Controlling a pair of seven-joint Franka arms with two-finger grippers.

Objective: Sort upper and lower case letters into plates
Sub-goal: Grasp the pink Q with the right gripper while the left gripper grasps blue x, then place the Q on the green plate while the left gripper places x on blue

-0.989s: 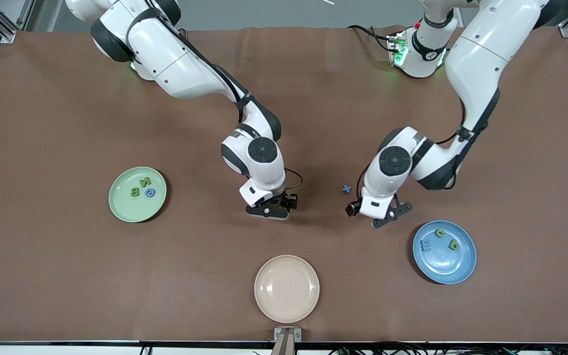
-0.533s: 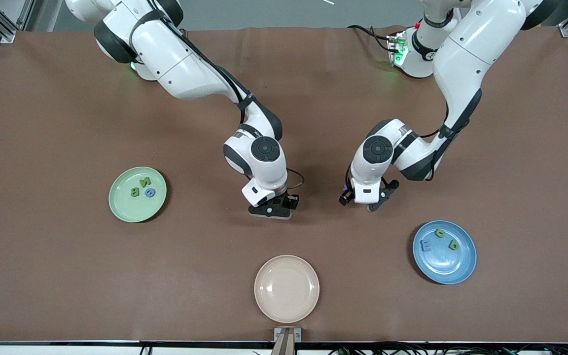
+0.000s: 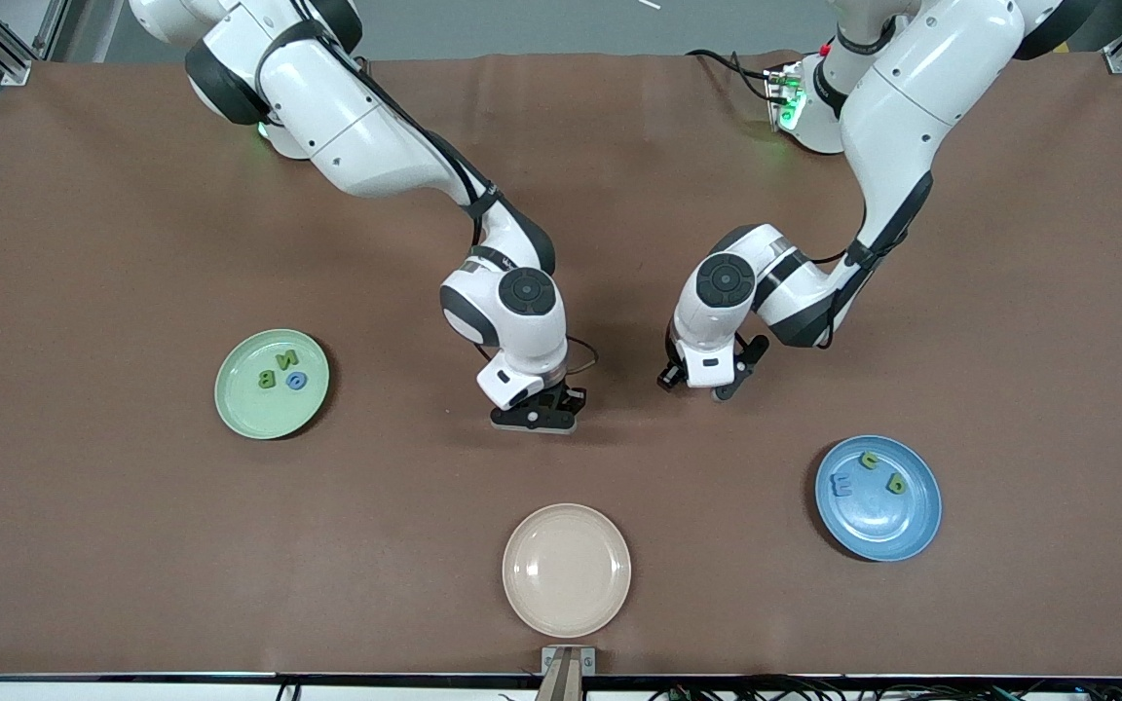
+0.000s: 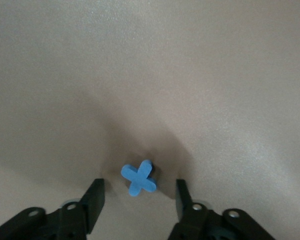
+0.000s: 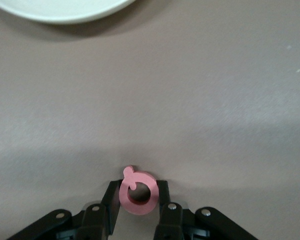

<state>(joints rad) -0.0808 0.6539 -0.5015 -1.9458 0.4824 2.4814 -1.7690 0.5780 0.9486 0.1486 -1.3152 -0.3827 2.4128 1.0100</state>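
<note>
From the front camera, you see your right gripper (image 3: 534,419) low over the bare brown table (image 3: 132,545), between the mint green plate (image 3: 242,417) and your left gripper (image 3: 700,382). The mint plate, toward the right arm's end, holds a green N (image 3: 286,359), a green B (image 3: 268,380) and a blue O (image 3: 296,381). The blue plate (image 3: 902,535), toward the left arm's end and nearer the front camera than your left gripper, carries a blue E (image 3: 842,485), a green c (image 3: 870,461) and a green b (image 3: 897,482). The cream plate (image 3: 566,570) lies nearer the camera than both grippers.

In your left wrist view, the left gripper's fingers (image 4: 94,199) stand wide apart with the blue x (image 4: 138,178) flat on the table between them, touching neither.

In your right wrist view, the right gripper's fingers (image 5: 111,201) are closed narrow on the pink-red Q (image 5: 136,193), each pad against its ring. You cannot tell whether the Q is lifted or resting on the table. The rim of the cream plate (image 5: 65,15) shows ahead of the gripper, well apart from the Q.
</note>
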